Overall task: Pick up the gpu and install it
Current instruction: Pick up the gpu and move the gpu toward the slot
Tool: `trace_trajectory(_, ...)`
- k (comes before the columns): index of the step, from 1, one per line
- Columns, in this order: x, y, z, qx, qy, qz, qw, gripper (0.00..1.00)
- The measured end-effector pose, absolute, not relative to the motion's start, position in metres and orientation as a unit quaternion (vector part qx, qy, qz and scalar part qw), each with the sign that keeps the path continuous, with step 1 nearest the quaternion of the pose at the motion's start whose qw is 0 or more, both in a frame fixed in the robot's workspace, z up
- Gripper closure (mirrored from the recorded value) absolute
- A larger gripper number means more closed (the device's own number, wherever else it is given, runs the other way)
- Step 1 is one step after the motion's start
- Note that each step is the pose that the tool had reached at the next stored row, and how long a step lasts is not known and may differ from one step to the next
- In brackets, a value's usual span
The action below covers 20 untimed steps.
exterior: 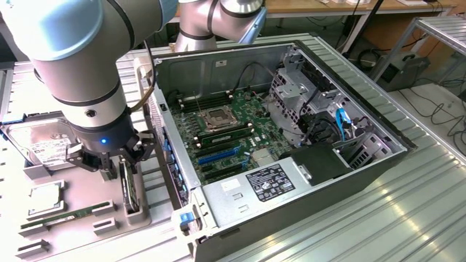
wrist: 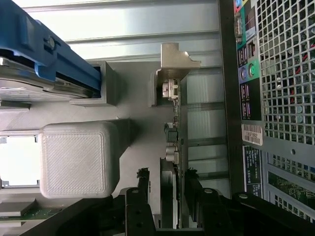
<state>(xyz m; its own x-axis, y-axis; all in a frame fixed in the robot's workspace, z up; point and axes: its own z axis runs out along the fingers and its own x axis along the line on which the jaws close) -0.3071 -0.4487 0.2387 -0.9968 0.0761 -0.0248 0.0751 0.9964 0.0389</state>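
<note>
The gpu (exterior: 131, 192) is a thin dark card standing on its edge in a grey holder on the parts tray, at the exterior view's left beside the open computer case. My gripper (exterior: 121, 166) hangs straight over it, open, with one finger on each side of the card's upper end. In the wrist view the gpu (wrist: 172, 137) runs edge-on between the two black fingertips (wrist: 143, 183), and a gap shows between the card and that fingertip. My gripper (wrist: 166, 186) holds nothing.
The open computer case (exterior: 378, 164) lies on its side with the motherboard (exterior: 233, 128) and blue slots (exterior: 218, 155) exposed. The tray (exterior: 87, 240) also carries a hard drive (exterior: 43, 144), a CPU (exterior: 45, 196) and a RAM stick (exterior: 65, 214). The case's rear panel (wrist: 275, 98) is close beside the gpu.
</note>
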Motion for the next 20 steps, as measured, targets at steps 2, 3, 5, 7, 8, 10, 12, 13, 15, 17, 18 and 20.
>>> trace_trajectory(2,-0.3071,-0.4487,0.2386,0.038,0.999,0.019,0.013,0.59)
trace_trajectory(3,-0.3071,-0.4487,0.2387,0.038,0.999,0.019,0.013,0.66)
trace_trajectory(5,-0.3071,-0.4487,0.2387,0.038,0.999,0.019,0.013,0.71)
trace_trajectory(7,-0.3071,-0.4487,0.2386,0.038,0.999,0.019,0.013,0.71)
trace_trajectory(8,-0.3071,-0.4487,0.2386,0.038,0.999,0.019,0.013,0.71)
trace_trajectory(10,-0.3071,-0.4487,0.2386,0.038,0.999,0.019,0.013,0.71)
trace_trajectory(12,-0.3071,-0.4487,0.2386,0.038,0.999,0.019,0.013,0.71)
trace_trajectory(13,-0.3071,-0.4487,0.2386,0.038,0.999,0.019,0.013,0.71)
trace_trajectory(15,-0.3071,-0.4487,0.2386,0.038,0.999,0.019,0.013,0.71)
trace_trajectory(17,-0.3071,-0.4487,0.2386,0.038,0.999,0.019,0.013,0.64)
trace_trajectory(18,-0.3071,-0.4487,0.2386,0.038,0.999,0.019,0.013,0.57)
trace_trajectory(20,-0.3071,-0.4487,0.2386,0.038,0.999,0.019,0.013,0.57)
